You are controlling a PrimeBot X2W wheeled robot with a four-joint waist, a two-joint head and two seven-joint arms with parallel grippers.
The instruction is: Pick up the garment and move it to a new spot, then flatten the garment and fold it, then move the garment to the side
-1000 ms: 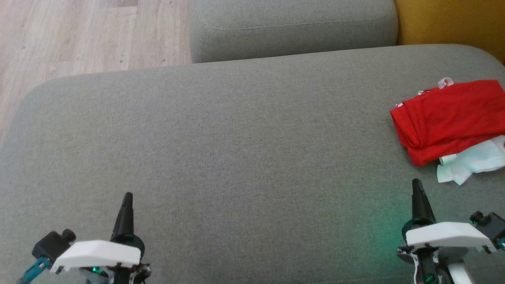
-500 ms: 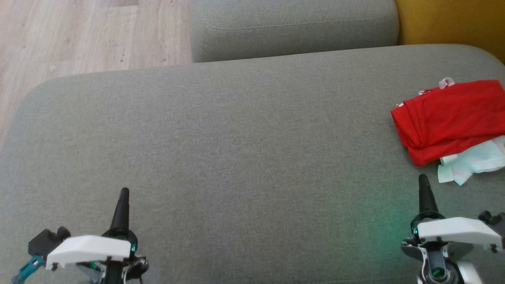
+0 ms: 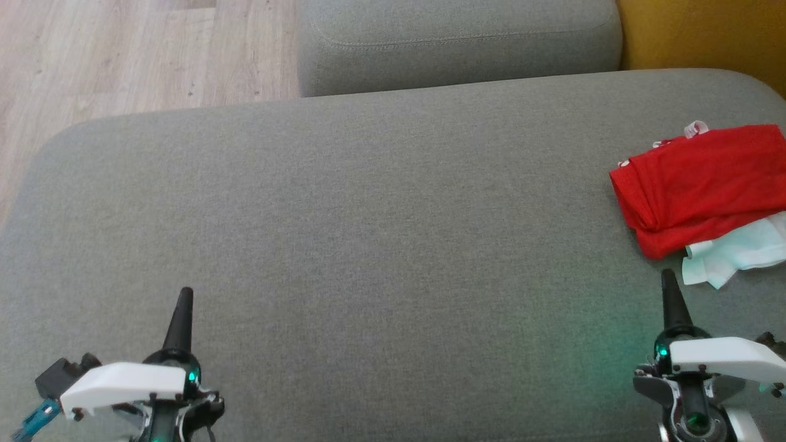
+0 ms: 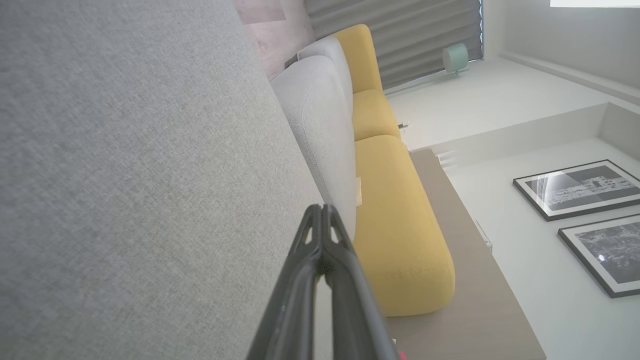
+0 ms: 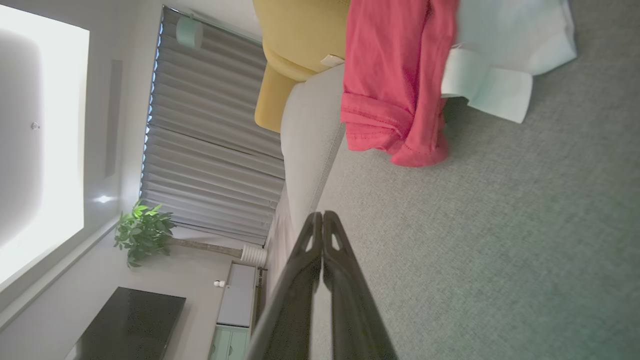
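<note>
– As I read it off the head camera, item one: red garment (image 3: pixel 700 184), loosely folded, lying at the right edge of the grey sofa seat (image 3: pixel 393 215) and partly on top of a pale mint cloth (image 3: pixel 734 255).
– And the grippers?
– Item two: left gripper (image 3: pixel 184 293), lower left, fingers pressed together, empty, over bare seat fabric. Item three: right gripper (image 3: pixel 668 276), lower right, fingers likewise together and empty, tip near the mint cloth's corner but apart from it.
– Surroundings?
– Beyond the seat I list a grey back cushion (image 3: pixel 457 43), a yellow cushion (image 3: pixel 700 31) to its right, and wood floor (image 3: pixel 123 55) at the far left.
</note>
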